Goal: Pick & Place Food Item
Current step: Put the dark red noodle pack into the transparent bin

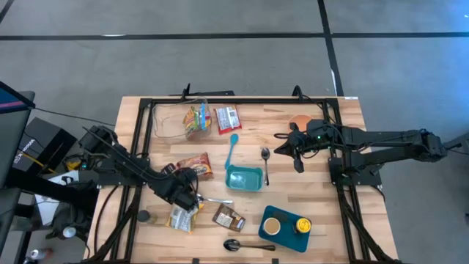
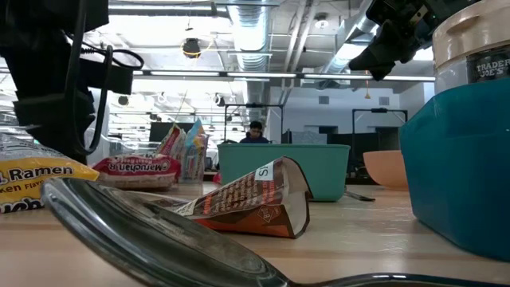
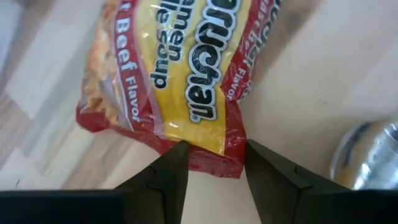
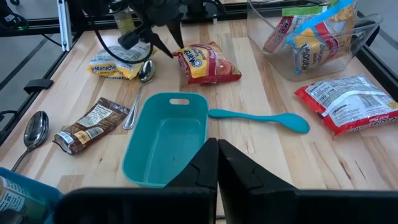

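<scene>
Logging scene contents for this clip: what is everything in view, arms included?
clear tub: one, transparent, far left, holding snack packets
red-and-white packet: one, beside the tub
red ramen: one, left of centre
yellow ramen: one, front left
brown packet: one, front centre
teal container: one, centre, empty
teal spoon: one, behind the container
metal spoons: three, silver, scattered
teal tray: one, front right, holding two jars
orange bowl: one, far right
person: one, in the room behind the table
left hand: open, at the red ramen's edge
right hand: shut, near the orange bowl
</scene>
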### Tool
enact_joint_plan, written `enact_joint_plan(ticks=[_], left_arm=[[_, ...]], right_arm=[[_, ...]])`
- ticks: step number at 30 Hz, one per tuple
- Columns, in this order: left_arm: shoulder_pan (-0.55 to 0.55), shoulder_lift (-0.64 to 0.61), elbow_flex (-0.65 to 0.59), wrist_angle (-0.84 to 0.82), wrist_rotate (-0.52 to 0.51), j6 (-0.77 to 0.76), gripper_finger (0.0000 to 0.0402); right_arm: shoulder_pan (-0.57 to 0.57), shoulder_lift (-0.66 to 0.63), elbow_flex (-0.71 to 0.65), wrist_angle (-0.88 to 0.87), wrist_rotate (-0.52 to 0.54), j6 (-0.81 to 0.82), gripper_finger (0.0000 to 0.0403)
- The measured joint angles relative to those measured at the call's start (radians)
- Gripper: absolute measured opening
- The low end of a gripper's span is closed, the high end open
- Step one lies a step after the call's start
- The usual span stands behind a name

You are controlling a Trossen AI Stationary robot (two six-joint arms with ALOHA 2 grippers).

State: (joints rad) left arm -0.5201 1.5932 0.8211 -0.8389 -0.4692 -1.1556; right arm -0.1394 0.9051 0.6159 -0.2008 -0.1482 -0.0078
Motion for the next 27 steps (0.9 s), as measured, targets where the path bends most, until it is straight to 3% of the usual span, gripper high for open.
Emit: enact_joint_plan(ticks=[18,27], left_arm=[[0.041,0.0,0.0,-0.096,-0.055,-0.012,0.0034],[0.056,0.0,0.0,-0.1,-0.055,-0.004,0.0002]], right_arm=[[0.0,0.0,0.0,0.0,0.0,0.0,0.0],[0.0,0.0,0.0,0.0,0.0,-0.002,0.0]])
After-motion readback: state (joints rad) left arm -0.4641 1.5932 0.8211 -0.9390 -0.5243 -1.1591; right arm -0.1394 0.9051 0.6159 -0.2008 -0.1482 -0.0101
